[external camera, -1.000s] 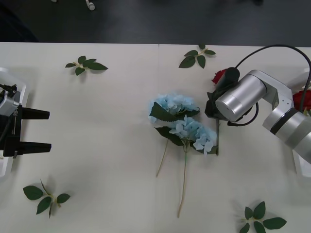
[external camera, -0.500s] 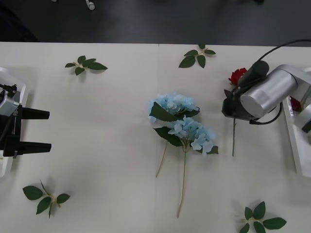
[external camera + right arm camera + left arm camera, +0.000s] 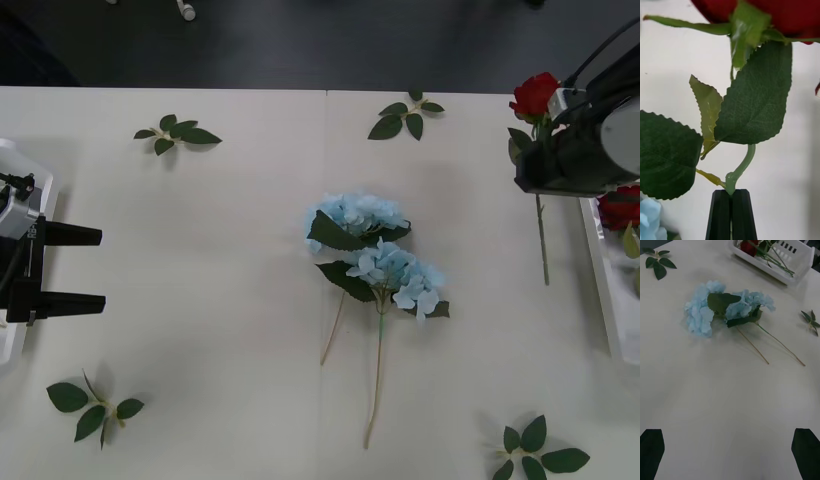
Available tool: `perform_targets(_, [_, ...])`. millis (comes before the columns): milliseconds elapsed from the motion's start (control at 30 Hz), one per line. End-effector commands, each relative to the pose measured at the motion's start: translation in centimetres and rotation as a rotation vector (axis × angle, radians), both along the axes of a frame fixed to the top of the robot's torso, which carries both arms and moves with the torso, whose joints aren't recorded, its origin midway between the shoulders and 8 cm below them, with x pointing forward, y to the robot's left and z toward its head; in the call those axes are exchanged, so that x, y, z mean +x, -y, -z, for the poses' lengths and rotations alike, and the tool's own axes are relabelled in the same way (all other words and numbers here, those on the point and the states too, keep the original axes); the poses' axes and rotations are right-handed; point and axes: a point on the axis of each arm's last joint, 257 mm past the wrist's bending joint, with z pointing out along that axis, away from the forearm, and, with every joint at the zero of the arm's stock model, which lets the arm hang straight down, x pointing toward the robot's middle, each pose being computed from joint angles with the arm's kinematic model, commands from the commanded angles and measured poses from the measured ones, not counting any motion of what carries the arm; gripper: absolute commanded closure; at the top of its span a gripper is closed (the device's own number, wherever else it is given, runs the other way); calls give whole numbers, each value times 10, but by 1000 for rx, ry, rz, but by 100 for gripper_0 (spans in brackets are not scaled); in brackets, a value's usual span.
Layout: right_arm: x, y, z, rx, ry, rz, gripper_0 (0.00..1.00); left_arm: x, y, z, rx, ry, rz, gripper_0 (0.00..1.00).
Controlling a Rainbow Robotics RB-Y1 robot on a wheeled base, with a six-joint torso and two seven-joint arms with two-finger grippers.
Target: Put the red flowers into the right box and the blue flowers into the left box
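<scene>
Right gripper [image 3: 730,195] pinches a rose [image 3: 535,95] stem at 2 o'clock, beside right box [image 3: 600,265] holding roses. Two hydrangeas [image 3: 375,250] remain centre-table. Left gripper [image 3: 80,268] wide, idle at 9 o'clock.

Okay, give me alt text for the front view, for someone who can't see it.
The right gripper, shut on a red rose, holds it beside the right box, where another red bloom lies. Two blue flowers lie mid-table among scattered leaf sprigs. The left gripper sits open at the table's left edge.
</scene>
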Motion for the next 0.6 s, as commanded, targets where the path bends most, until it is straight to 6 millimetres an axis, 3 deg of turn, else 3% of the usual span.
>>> perform_targets(33, [-7,36,-52,-35,36,-38,100,4,-1,-11,27,33,17,0])
perform_targets(333, [-25,105,-100,-68,6,-31,100,4,-1,-11,27,33,17,0])
perform_targets(600, [-39,166,-107,-120,-43,-10,100,4,-1,-11,27,33,17,0])
